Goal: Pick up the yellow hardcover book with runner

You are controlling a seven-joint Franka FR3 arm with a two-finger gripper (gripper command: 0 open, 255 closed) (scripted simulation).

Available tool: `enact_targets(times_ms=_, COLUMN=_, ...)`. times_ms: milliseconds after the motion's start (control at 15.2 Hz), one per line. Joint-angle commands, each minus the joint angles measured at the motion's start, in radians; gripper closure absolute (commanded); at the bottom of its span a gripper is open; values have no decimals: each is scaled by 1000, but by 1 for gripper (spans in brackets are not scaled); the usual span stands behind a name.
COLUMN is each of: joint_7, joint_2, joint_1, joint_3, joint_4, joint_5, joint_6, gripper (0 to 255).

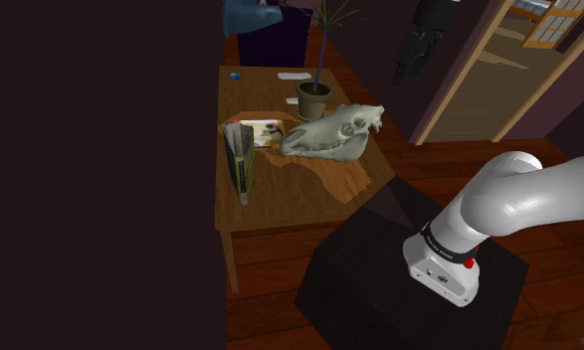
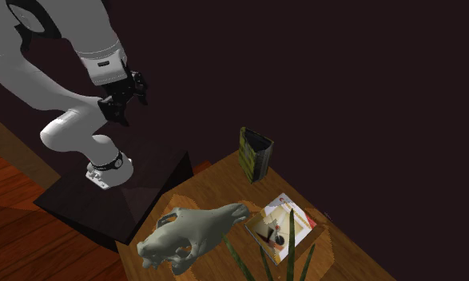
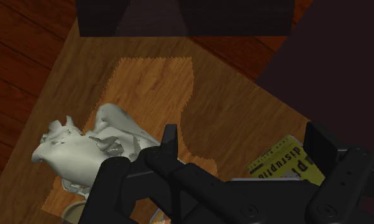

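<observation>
Yellow hardcover book (image 1: pixel 240 159): stands upright on its edge on the brown wooden table (image 1: pixel 280 204), left of centre in the shoulder view and right of centre in the second exterior view. Nothing touches it.
Book as seen from the hand: part of a yellow cover with dark lettering shows just beside one finger, on the side away from the skull.
Neighbouring items: a pale grey animal skull (image 1: pixel 334 132) lies near the book, toward the shoulder view's right. A flat book with a white and red cover (image 2: pixel 280 227) lies on the table between the two. A potted plant in a brown pot (image 1: pixel 314 97) stands behind them, at upper centre.
End effector: the all-black two-finger gripper (image 2: pixel 125 100) hangs at the upper left of the second exterior view, high over the dark box stand (image 2: pixel 121 199) and well apart from the book. Its fingers (image 3: pixel 169 137) stand apart with only the table and part of the book seen between them, far below, so it carries nothing.
Step in hand: approach, judged. No grasp has been made and the book rests on the table.
Next move calls for: carry the hand across until it is over the book's upper edge, turn the wrist so the fingers straddle the book cover to cover, lower, then close.
Caution: an upright book probably tips if a finger strikes one cover on the way down. Keep clear of the skull.
</observation>
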Motion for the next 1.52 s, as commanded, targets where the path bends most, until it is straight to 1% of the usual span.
enact_targets(times_ms=0, joint_7=0, joint_2=0, joint_1=0, joint_3=0, joint_4=0, joint_5=0, joint_6=0, gripper=0)
enact_targets(times_ms=396, joint_7=79, joint_2=142, joint_1=21, joint_3=78, joint_4=-17, joint_5=33, joint_6=172, gripper=0)
enact_targets(times_ms=726, joint_7=145, joint_2=288, joint_1=34, joint_3=138, joint_4=8, joint_5=42, joint_6=304, gripper=0)
enact_targets(times_ms=1056, joint_7=216, joint_2=454, joint_1=44, joint_3=192, joint_4=68, joint_5=30, joint_6=419, gripper=0)
enact_targets(times_ms=1452, joint_7=310, joint_2=671, joint_1=58, joint_3=242, joint_4=184, joint_5=-17, joint_6=523, gripper=0)
